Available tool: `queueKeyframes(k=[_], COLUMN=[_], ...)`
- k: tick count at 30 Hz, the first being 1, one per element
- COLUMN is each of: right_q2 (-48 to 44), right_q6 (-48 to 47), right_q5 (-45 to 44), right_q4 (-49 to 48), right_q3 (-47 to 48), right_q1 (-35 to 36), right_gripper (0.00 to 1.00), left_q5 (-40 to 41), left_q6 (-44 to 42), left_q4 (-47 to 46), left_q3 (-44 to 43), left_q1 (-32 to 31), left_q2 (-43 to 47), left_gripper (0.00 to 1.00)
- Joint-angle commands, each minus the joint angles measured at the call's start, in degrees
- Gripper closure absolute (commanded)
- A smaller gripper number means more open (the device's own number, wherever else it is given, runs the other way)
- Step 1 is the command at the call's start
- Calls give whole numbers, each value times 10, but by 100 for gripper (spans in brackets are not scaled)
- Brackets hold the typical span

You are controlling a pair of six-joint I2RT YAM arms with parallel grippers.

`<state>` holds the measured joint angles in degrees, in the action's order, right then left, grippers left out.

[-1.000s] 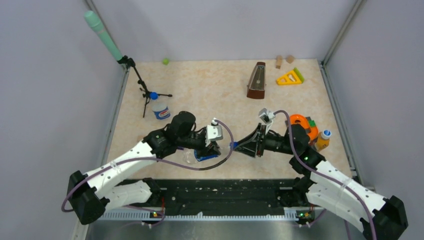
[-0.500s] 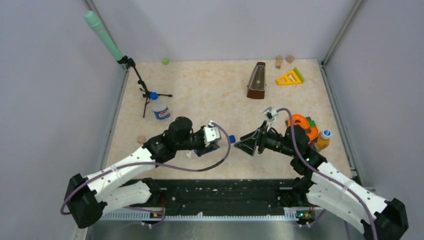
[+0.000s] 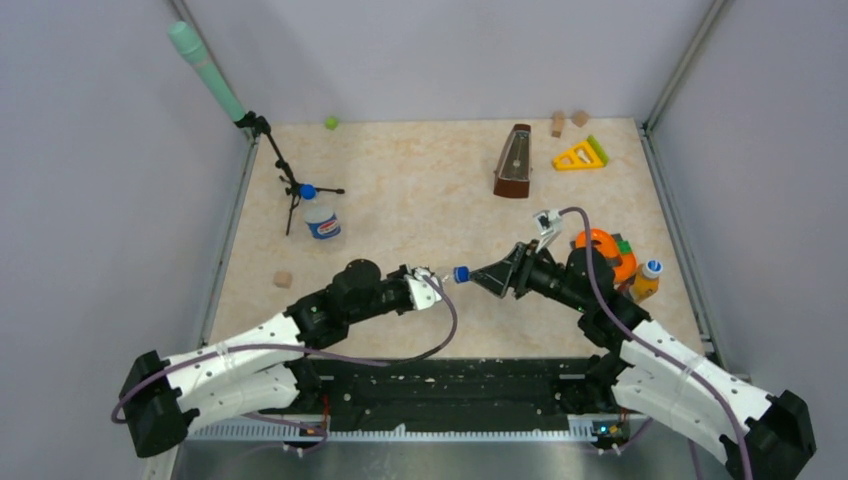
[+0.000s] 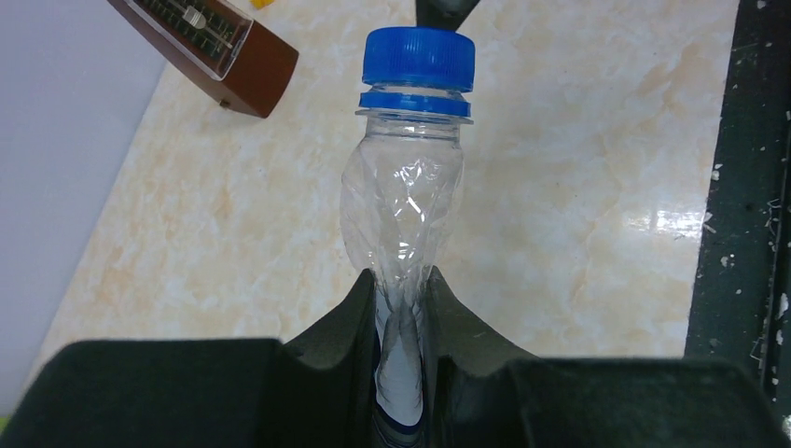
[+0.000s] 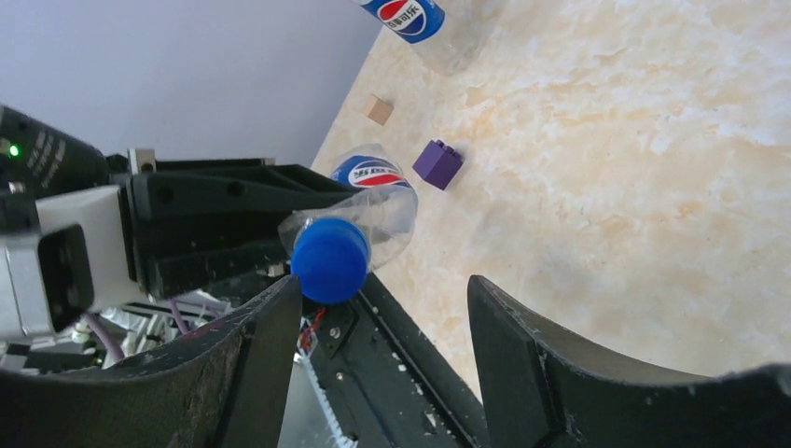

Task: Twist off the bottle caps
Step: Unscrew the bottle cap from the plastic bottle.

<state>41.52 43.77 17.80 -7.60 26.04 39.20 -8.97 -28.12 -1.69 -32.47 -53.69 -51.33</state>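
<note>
A crumpled clear bottle [image 4: 401, 210] with a blue label lies level above the table, and my left gripper [image 4: 403, 280] is shut on its body. Its dark blue cap [image 4: 418, 58] sits on the neck and points at my right gripper [image 5: 384, 285]. The right gripper is open, with the cap [image 5: 329, 259] just beyond its left fingertip and outside the jaws. From above, the cap [image 3: 461, 274] lies between the left gripper [image 3: 425, 283] and the right gripper [image 3: 482, 277]. A second bottle [image 3: 321, 217] with a blue cap [image 3: 307, 191] stands at the left. An orange bottle [image 3: 645, 285] with a pale cap [image 3: 651, 268] stands at the right.
A microphone stand [image 3: 285, 180] rises beside the left bottle. A metronome [image 3: 514, 160], a yellow wedge [image 3: 580, 155] and wooden blocks [image 3: 558, 122] sit at the back. An orange toy [image 3: 600, 243] is behind my right arm. A purple cube [image 5: 437, 163] and a small wooden block [image 3: 283, 279] lie on the table.
My right gripper has opened off the blue cap and moved slightly toward the back of the table. The left gripper has turned and kept its grip on the bottle.
</note>
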Motion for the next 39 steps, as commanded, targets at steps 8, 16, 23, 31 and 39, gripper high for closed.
queueKeyframes(k=[8, 16, 23, 31, 39], right_q2=[21, 54, 76, 87, 100], right_q6=[89, 94, 114, 103, 44], right_q5=[15, 19, 44, 48, 104], right_q4=[-129, -125, -179, -169, -151], right_q3=[-9, -1, -14, -9, 10], right_q1=[2, 2, 2, 1, 1], right_gripper=[38, 44, 57, 74, 70], left_q5=[113, 95, 81, 83, 70], left_q6=[-56, -59, -53, -57, -24], left_q4=[-67, -85, -81, -75, -52], left_q3=[15, 20, 21, 21, 4], left_q1=[-37, -43, -46, -46, -46], left_q2=[1, -4, -9, -7, -12], left_gripper=[100, 100, 100, 100, 100])
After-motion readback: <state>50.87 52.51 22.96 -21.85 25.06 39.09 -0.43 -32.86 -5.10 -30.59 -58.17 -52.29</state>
